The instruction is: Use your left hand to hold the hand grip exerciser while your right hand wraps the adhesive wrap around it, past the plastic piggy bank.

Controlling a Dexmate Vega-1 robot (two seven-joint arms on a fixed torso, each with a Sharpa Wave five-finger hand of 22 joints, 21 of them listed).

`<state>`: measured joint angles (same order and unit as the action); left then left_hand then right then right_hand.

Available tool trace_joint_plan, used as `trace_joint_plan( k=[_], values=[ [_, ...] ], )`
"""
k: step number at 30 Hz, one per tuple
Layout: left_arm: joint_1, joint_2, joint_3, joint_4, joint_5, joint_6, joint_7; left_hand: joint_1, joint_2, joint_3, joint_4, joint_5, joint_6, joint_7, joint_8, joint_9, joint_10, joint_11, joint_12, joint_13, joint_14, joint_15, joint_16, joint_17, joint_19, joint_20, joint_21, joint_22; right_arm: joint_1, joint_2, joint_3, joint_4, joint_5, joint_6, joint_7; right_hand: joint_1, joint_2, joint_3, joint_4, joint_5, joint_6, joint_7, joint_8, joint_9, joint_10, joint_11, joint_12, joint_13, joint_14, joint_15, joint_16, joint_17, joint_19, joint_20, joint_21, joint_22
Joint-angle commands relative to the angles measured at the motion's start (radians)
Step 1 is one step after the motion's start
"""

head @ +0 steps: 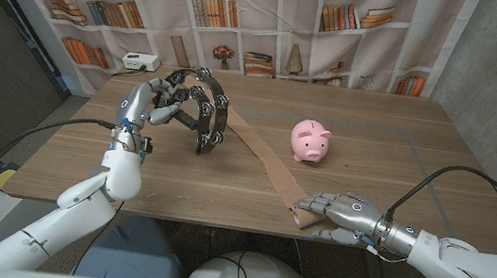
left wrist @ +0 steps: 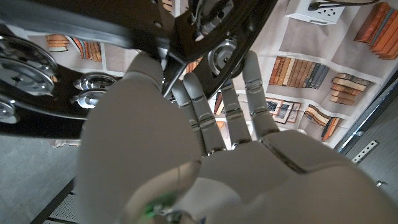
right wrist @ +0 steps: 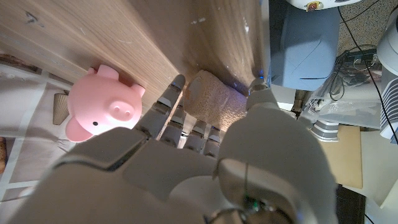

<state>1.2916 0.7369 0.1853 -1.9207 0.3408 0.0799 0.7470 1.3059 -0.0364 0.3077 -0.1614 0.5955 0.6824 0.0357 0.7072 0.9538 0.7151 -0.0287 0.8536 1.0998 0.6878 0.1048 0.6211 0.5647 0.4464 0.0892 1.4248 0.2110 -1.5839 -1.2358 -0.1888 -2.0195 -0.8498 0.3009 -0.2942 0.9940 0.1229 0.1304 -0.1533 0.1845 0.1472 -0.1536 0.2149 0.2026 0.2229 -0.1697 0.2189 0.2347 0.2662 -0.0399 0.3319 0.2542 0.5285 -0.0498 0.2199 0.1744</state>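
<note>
Two hands are both busy. My left hand (head: 160, 102) grips the ring-shaped thing with metal jingles (head: 206, 110), which looks more like a tambourine than a hand grip exerciser, and holds it up on edge at the far left of the table (head: 385, 184). The left wrist view shows the fingers (left wrist: 205, 115) curled over its black rim. My right hand (head: 335, 209) rests at the near edge of the table, its fingers laid over the roll of tan wrap (right wrist: 211, 96). From that roll a strip (head: 261, 155) runs slantwise across the wood behind the ring.

I judge the wrapping is not yet begun: the strip lies on the table behind the ring, and no turns are on it.

The next move, I think, calls for lifting the roll and carrying it toward the ring, while the left hand holds firm.

The pink piggy bank (head: 310, 142) stands just beside the strip, on its right side, between the two hands. It is the thing most likely to be knocked by my right arm. Behind the table hangs a bookshelf backdrop (head: 245, 15).
</note>
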Motion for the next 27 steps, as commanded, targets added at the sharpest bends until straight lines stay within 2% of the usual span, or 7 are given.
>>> trace_joint_plan(
  k=[1, 6, 10, 15, 18, 22, 27],
  values=[
    [0.016, 0.003, -0.005, -0.016, 0.004, 0.005, 0.004, 0.087, 0.097, 0.041, 0.004, 0.087, 0.005, -0.003, -0.006, 0.002, 0.007, -0.004, -0.006, 0.003, 0.232, -0.233, 0.306, 0.264, 0.031, -0.054, 0.000, 0.003, 0.012, -0.027, -0.045, 0.004, 0.000, -0.045, -0.048, 0.028, 0.006, 0.014, -0.002, 0.007, 0.024, -0.008, 0.010, 0.001, 0.035, -0.006, 0.016, 0.005, 0.060, -0.182, 0.032, 0.014, 0.028, -0.053, 0.013, 0.004],
    [0.023, 0.003, -0.007, -0.019, 0.006, 0.005, 0.005, 0.085, 0.096, 0.042, 0.004, 0.087, 0.005, -0.004, -0.005, 0.005, 0.009, -0.003, -0.008, 0.000, 0.235, -0.235, 0.309, 0.268, 0.034, -0.054, 0.000, 0.003, 0.024, -0.027, -0.071, 0.007, -0.003, -0.058, -0.072, 0.062, 0.023, 0.031, -0.006, 0.009, 0.058, -0.018, 0.019, 0.002, 0.070, -0.021, 0.027, 0.010, 0.096, -0.190, 0.055, 0.030, 0.047, -0.075, 0.018, 0.008],
    [0.025, 0.002, -0.008, -0.019, 0.007, 0.002, 0.007, 0.083, 0.094, 0.042, 0.003, 0.088, 0.009, -0.005, -0.008, -0.001, 0.006, -0.003, -0.008, 0.004, 0.235, -0.235, 0.309, 0.267, 0.035, -0.056, 0.000, 0.004, 0.024, -0.022, -0.084, 0.011, -0.004, -0.070, -0.120, 0.089, 0.029, 0.042, -0.004, 0.007, 0.103, -0.023, 0.032, 0.005, 0.143, -0.022, 0.056, 0.023, 0.150, -0.192, 0.090, 0.054, 0.069, -0.080, 0.028, 0.013],
    [0.023, 0.000, -0.007, -0.014, 0.006, -0.005, 0.008, 0.082, 0.095, 0.044, 0.003, 0.089, 0.007, -0.005, -0.008, 0.002, 0.008, -0.003, -0.010, 0.001, 0.232, -0.233, 0.309, 0.270, 0.034, -0.056, 0.000, 0.005, 0.019, -0.017, -0.089, 0.017, 0.024, -0.069, -0.180, 0.121, 0.030, 0.049, 0.001, 0.001, 0.203, -0.029, 0.065, 0.013, 0.254, -0.032, 0.102, 0.059, 0.249, -0.196, 0.158, 0.110, 0.097, -0.090, 0.051, 0.025],
    [0.020, -0.002, -0.005, -0.009, 0.005, -0.008, 0.007, 0.082, 0.095, 0.045, 0.002, 0.089, 0.007, -0.005, -0.008, 0.003, 0.007, -0.005, -0.008, 0.007, 0.234, -0.235, 0.309, 0.268, 0.034, -0.057, 0.000, 0.004, 0.013, -0.013, -0.086, 0.022, 0.047, -0.064, -0.219, 0.148, 0.031, 0.055, 0.001, -0.001, 0.296, -0.040, 0.100, 0.023, 0.326, -0.033, 0.133, 0.092, 0.315, -0.198, 0.201, 0.155, 0.115, -0.110, 0.074, 0.032],
    [0.014, -0.004, -0.003, -0.001, 0.003, -0.015, 0.008, 0.082, 0.095, 0.046, 0.002, 0.088, 0.007, -0.005, -0.008, 0.003, 0.008, -0.001, -0.009, 0.007, 0.234, -0.232, 0.310, 0.269, 0.034, -0.056, 0.000, 0.005, 0.006, -0.013, -0.079, 0.018, 0.060, -0.060, -0.258, 0.167, 0.038, 0.064, 0.004, -0.002, 0.354, -0.043, 0.119, 0.031, 0.380, -0.033, 0.158, 0.117, 0.370, -0.200, 0.223, 0.186, 0.115, -0.118, 0.092, 0.038],
    [0.006, -0.006, 0.000, 0.009, 0.000, -0.022, 0.007, 0.082, 0.096, 0.047, 0.002, 0.088, 0.006, -0.004, -0.010, 0.003, 0.007, 0.000, -0.010, 0.009, 0.230, -0.234, 0.309, 0.269, 0.032, -0.055, 0.000, 0.005, 0.005, -0.010, -0.070, 0.008, 0.092, -0.054, -0.267, 0.175, 0.042, 0.072, 0.007, -0.003, 0.384, -0.043, 0.125, 0.033, 0.403, -0.035, 0.169, 0.130, 0.400, -0.200, 0.229, 0.200, 0.115, -0.122, 0.104, 0.040]
  ],
)
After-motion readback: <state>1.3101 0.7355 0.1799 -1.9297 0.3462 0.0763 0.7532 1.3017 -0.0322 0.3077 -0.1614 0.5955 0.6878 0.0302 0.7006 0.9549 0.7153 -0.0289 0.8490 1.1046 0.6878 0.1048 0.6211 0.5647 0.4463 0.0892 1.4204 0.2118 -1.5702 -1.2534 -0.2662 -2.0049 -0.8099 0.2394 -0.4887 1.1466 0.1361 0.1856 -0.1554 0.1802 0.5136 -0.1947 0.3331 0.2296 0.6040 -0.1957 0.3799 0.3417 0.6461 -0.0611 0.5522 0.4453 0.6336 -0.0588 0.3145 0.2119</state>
